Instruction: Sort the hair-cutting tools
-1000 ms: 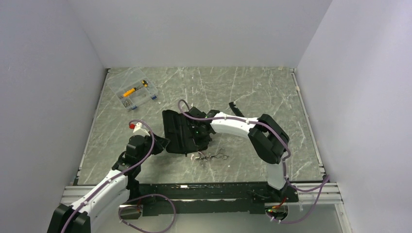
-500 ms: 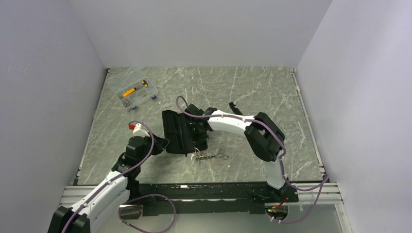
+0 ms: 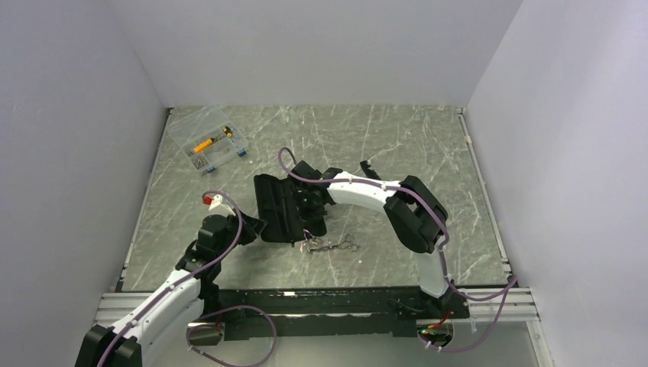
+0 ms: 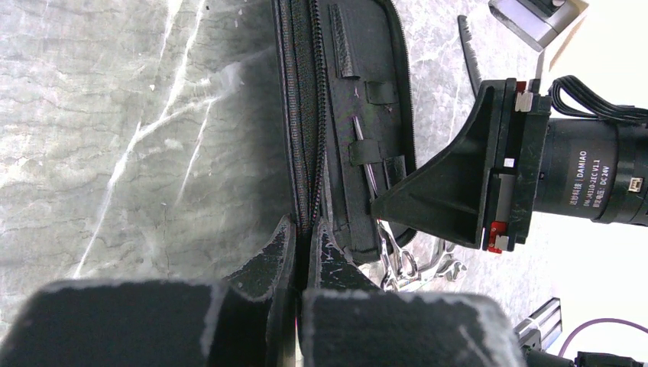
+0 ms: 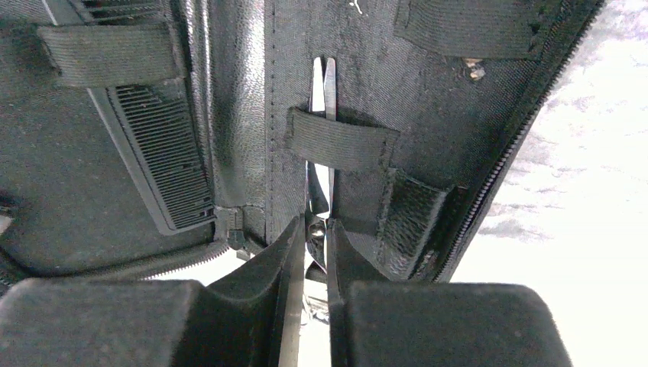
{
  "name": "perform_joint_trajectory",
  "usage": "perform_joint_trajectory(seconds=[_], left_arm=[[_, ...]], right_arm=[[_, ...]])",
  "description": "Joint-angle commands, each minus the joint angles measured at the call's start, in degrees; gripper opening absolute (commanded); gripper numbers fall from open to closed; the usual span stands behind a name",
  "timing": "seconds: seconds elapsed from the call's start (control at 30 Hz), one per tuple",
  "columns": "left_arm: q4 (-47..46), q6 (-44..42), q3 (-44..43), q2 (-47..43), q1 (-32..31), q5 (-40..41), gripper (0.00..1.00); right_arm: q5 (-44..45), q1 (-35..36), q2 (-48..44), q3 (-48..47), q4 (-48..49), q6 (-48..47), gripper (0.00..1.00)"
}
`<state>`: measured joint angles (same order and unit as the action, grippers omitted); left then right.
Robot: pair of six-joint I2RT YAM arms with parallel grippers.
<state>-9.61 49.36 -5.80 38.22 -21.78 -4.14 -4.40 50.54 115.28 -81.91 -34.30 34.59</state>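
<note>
Your left gripper [image 4: 302, 227] pinched the zipper edge of the case [image 4: 359, 46], and your right gripper [image 5: 313, 229] pinched the scissors [image 5: 330, 84] tucked under a strap [image 5: 340, 141] inside the case.

Mid-table case [image 3: 275, 208] crowded: left gripper [image 4: 302, 231] clamps its near edge, right gripper [image 5: 313, 233] pinches strapped scissors [image 5: 321, 84] inside. Just beside, loose scissors [image 3: 336, 245]. Far-left, box [image 3: 208, 147]. Open table [image 3: 428, 145] far, right.
</note>
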Motion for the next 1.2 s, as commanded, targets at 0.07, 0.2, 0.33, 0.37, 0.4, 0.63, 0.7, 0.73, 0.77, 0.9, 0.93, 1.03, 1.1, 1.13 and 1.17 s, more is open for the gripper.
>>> perform_joint_trajectory(seconds=[0.07, 0.2, 0.33, 0.37, 0.4, 0.63, 0.7, 0.73, 0.77, 0.9, 0.93, 1.03, 1.1, 1.13, 1.17], left_arm=[[-0.9, -0.8, -0.2, -0.1, -0.2, 0.4, 0.00], [-0.7, -0.7, -0.3, -0.2, -0.3, 0.8, 0.00], [-0.5, -0.7, -0.4, -0.1, -0.4, 0.9, 0.00], [-0.4, -0.7, -0.4, -0.1, -0.3, 0.9, 0.00], [-0.3, -0.7, -0.5, -0.1, -0.3, 1.0, 0.00], [-0.1, -0.8, -0.8, 0.3, -0.4, 1.5, 0.00], [-0.2, -0.9, -0.9, 0.5, -0.3, 1.3, 0.00], [-0.2, -1.0, -0.9, 0.6, -0.3, 1.3, 0.00], [-0.1, -1.0, -0.9, 0.6, -0.4, 1.4, 0.00], [0.5, -1.0, -0.7, 0.3, -0.3, 1.4, 0.00], [0.6, -1.1, -0.8, 0.1, -0.3, 1.4, 0.00], [1.0, -1.2, -1.0, -0.5, -0.3, 1.2, 0.00], [1.1, -1.1, -1.0, -0.7, -0.3, 1.2, 0.00], [1.0, -1.0, -0.9, -0.8, -0.4, 1.1, 0.00], [0.7, -1.0, -0.8, -0.7, -0.3, 0.9, 0.00]], right_arm=[[0.9, -0.4, -4.6, 0.4, 4.1, 0.0, 0.29], [1.5, -0.4, -8.2, 1.5, 2.8, 0.0, 0.40], [1.9, -0.4, -13.3, 4.3, 2.4, -0.2, 0.44], [1.5, -0.3, -14.2, 5.5, 2.6, -0.4, 0.44], [1.3, 0.0, -14.9, 6.4, 2.3, -0.7, 0.44], [3.4, 4.3, -14.9, 9.9, 0.6, -1.1, 0.43], [4.2, 4.8, -14.3, 10.6, 1.3, -0.7, 0.44], [4.3, 5.0, -14.0, 10.7, 1.6, -0.5, 0.44], [4.3, 5.3, -13.7, 10.5, 1.7, -0.4, 0.44], [6.4, 6.4, -11.7, 8.8, 1.0, -0.9, 0.45], [7.1, 6.5, -10.9, 8.3, 0.6, -1.0, 0.45], [7.7, 6.8, -9.3, 7.5, -0.1, -1.2, 0.45], [8.2, 7.0, -8.4, 7.1, -0.4, -1.3, 0.45], [8.1, 7.0, -8.2, 7.2, -0.2, -1.3, 0.44], [8.0, 7.0, -8.0, 7.2, -0.2, -1.4, 0.44]])
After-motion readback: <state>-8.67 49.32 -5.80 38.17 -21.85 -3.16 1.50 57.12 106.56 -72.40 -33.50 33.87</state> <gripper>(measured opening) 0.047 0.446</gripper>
